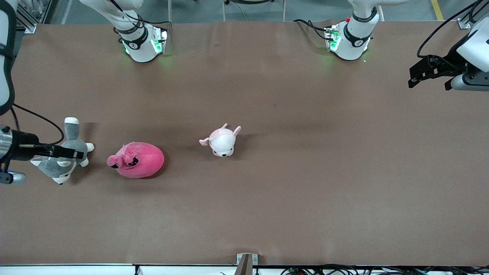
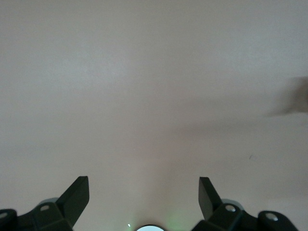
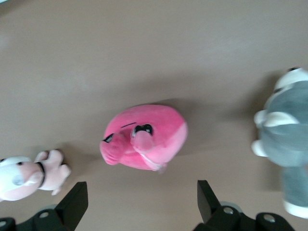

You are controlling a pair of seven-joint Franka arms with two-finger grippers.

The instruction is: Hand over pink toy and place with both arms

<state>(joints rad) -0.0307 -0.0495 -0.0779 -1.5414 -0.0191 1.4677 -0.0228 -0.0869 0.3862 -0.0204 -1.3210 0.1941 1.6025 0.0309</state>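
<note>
All three toys lie on the bench (image 1: 267, 214), and the pink toy (image 1: 136, 159) serves as landmark. The dog plush (image 1: 65, 152) lies just beside the pink toy, toward the right arm's end of the bench. The small animal plush (image 1: 222, 140) lies apart from the pink toy toward the left arm's end, a little farther from the front camera. The right hand (image 1: 65, 153) hangs over the dog plush, fingers spread, beside the pink toy. The left hand (image 1: 420, 74) waits well apart from the pink toy, fingers spread, over the left arm's end of the bench.
</note>
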